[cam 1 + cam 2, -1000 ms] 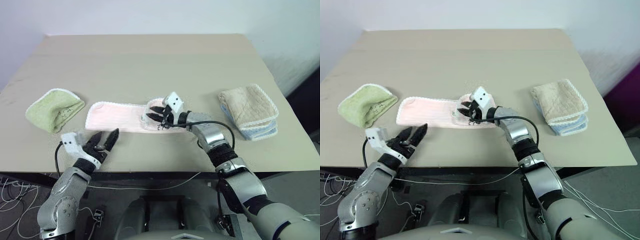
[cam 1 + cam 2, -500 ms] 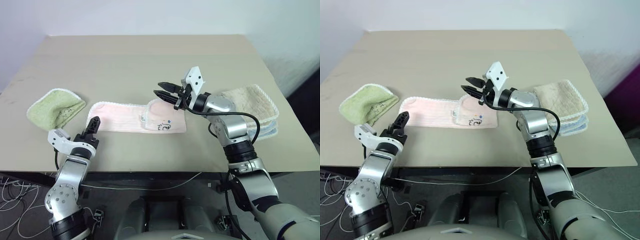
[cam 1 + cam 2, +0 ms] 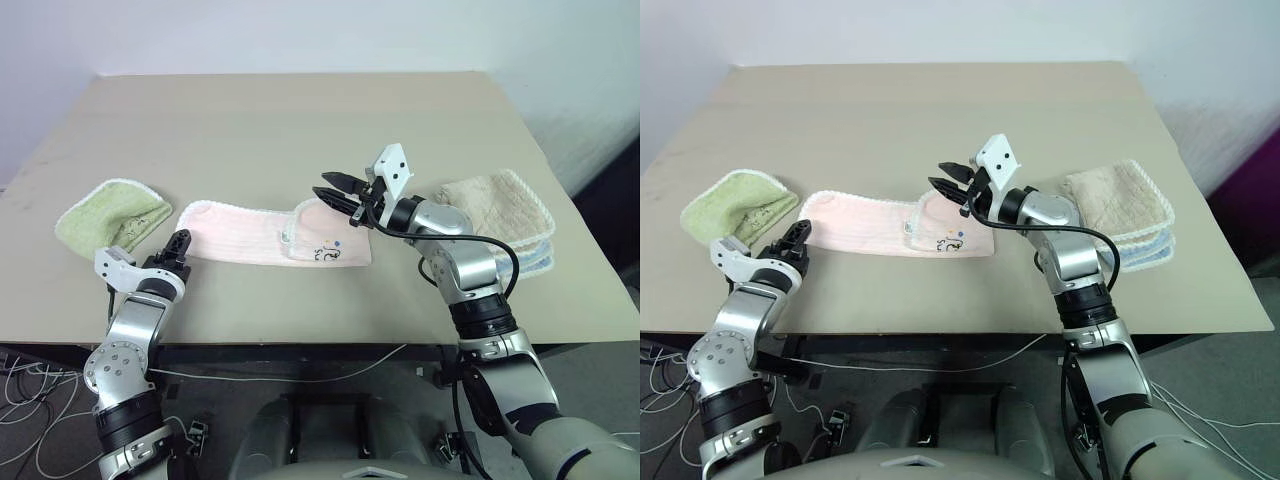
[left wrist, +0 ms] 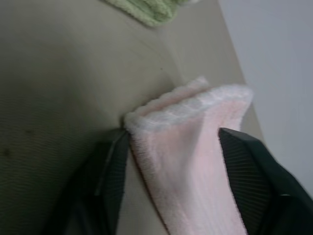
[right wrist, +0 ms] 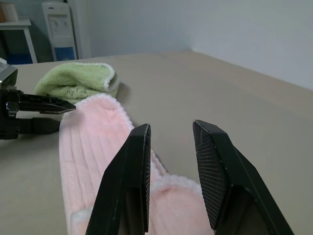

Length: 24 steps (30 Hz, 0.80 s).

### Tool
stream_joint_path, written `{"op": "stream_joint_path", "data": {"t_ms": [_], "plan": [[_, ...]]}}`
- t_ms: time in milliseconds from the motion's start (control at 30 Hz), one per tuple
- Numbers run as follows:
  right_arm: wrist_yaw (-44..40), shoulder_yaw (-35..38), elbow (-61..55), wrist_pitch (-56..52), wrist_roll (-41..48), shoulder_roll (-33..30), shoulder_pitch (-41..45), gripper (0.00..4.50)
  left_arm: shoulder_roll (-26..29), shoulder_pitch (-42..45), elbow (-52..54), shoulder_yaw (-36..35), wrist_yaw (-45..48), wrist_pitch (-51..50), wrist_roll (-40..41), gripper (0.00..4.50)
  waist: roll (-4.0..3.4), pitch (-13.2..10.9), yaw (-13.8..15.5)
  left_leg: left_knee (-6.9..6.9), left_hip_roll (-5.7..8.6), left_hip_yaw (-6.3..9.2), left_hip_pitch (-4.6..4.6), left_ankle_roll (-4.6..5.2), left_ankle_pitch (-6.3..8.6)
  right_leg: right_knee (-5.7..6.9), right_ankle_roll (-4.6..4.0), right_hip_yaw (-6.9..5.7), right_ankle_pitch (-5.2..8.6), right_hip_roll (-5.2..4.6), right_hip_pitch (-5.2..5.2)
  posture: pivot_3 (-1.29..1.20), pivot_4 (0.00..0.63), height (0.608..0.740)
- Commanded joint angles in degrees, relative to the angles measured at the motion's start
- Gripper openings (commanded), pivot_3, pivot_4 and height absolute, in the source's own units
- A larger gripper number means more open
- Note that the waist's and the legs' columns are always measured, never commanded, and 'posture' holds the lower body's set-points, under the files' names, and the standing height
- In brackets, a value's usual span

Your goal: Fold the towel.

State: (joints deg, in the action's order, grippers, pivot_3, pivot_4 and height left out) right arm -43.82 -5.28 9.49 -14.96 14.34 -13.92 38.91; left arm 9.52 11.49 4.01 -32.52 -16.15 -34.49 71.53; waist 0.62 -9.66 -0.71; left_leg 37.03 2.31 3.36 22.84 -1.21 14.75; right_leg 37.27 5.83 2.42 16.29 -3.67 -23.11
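Spreading wide, the tan table (image 3: 300, 120) carries the pink towel (image 3: 250, 233) lengthwise mid-front. Right gripper (image 3: 335, 188) hovers above its folded end, jaws parted, empty. Left gripper (image 4: 171, 161) straddles the other end, seemingly not yet clamped, fingers apart.

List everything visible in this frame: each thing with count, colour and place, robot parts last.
Long pale pink terry towel with white scalloped trim: one, pink, flat at the table's middle, its right end folded over, a small dark motif there.
Light green folded towel: one, green, on the table left of the pink towel.
Beige folded towel: one, beige, on the table's right side, on top of a blue one.
Blue folded towel: one, light blue, under the beige one.
Table: one, tan.
Left claw: black fingers either side of the pink towel's left end.
Right claw: black, open, raised above the folded end, holding nothing.
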Motion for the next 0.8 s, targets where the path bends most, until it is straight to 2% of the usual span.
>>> {"op": "stream_joint_path", "data": {"t_ms": [33, 167, 200, 400, 600, 667, 800], "plan": [[0.78, 0.66, -3.57, -0.36, 0.87, 0.01, -0.54, 1.41, 0.45, 0.38, 0.17, -1.26, 0.58, 0.94, 0.53, 1.55, 0.01, -0.01, -0.03, 0.0, 0.0, 0.0, 0.02, 0.0, 0.0, -0.01, 0.0, 0.0, 0.0, 0.0, -0.02, 0.0, 0.15, 0.74], [1.22, 0.46, -4.57, -0.86, 0.94, 0.1, -1.5, 1.41, 0.45, 0.46, 0.52, -1.65, 1.49, 1.57, 0.98, 0.2, 0.02, -0.01, -0.05, 0.0, 0.0, 0.0, 0.2, 0.0, 0.0, -0.03, 0.0, 0.01, 0.0, -0.01, -0.19, 0.0, 0.15, 0.74], [1.32, 0.48, -4.75, -1.0, 0.97, 0.12, -1.65, 1.41, 0.49, 0.46, 0.67, -1.75, 1.81, 1.72, 1.1, 0.05, 0.02, -0.01, -0.05, 0.0, 0.0, 0.0, 0.22, 0.0, 0.0, -0.03, 0.0, 0.0, 0.0, -0.01, -0.22, 0.0, 0.15, 0.74], [1.72, 0.41, -5.13, -1.42, 1.01, 0.15, -2.28, 1.41, 1.1, 0.91, 2.07, -3.7, 3.45, 3.96, 2.37, 0.05, 0.05, -0.03, -0.05, 0.0, 0.0, 0.01, 0.29, -0.01, -0.01, -0.04, 0.0, 0.0, 0.0, -0.01, -0.28, 0.0, 0.15, 0.74], [2.21, 0.47, -5.31, -1.46, 0.94, -0.04, -2.74, 1.41, 8.43, 1.42, 5.7, -4.24, 10.43, 3.77, 1.57, 0.05, 0.13, -0.08, -0.18, 0.0, -0.02, 0.02, 0.35, -0.02, -0.01, -0.04, 0.0, 0.0, 0.0, -0.01, -0.34, 0.0, 0.15, 0.74], [2.31, 0.57, -5.21, -1.4, 0.94, -0.12, -2.77, 1.41, 10.39, 1.47, 7.23, -3.33, 12.4, 3.56, 1.0, 0.05, 0.12, -0.08, -0.16, 0.0, -0.01, 0.02, 0.37, -0.02, -0.01, -0.05, 0.0, 0.0, 0.0, -0.01, -0.35, 0.0, 0.15, 0.74], [2.97, 0.85, -4.69, -1.14, 0.75, -0.13, -2.77, 1.41, 14.14, 2.25, 12.7, 3.04, 17.0, 0.84, -1.8, 0.05, 0.13, -0.09, 0.07, 0.01, 0.02, 0.03, 0.39, -0.02, -0.01, -0.07, 0.0, -0.01, 0.0, -0.04, -0.34, 0.0, 0.15, 0.74]]}}
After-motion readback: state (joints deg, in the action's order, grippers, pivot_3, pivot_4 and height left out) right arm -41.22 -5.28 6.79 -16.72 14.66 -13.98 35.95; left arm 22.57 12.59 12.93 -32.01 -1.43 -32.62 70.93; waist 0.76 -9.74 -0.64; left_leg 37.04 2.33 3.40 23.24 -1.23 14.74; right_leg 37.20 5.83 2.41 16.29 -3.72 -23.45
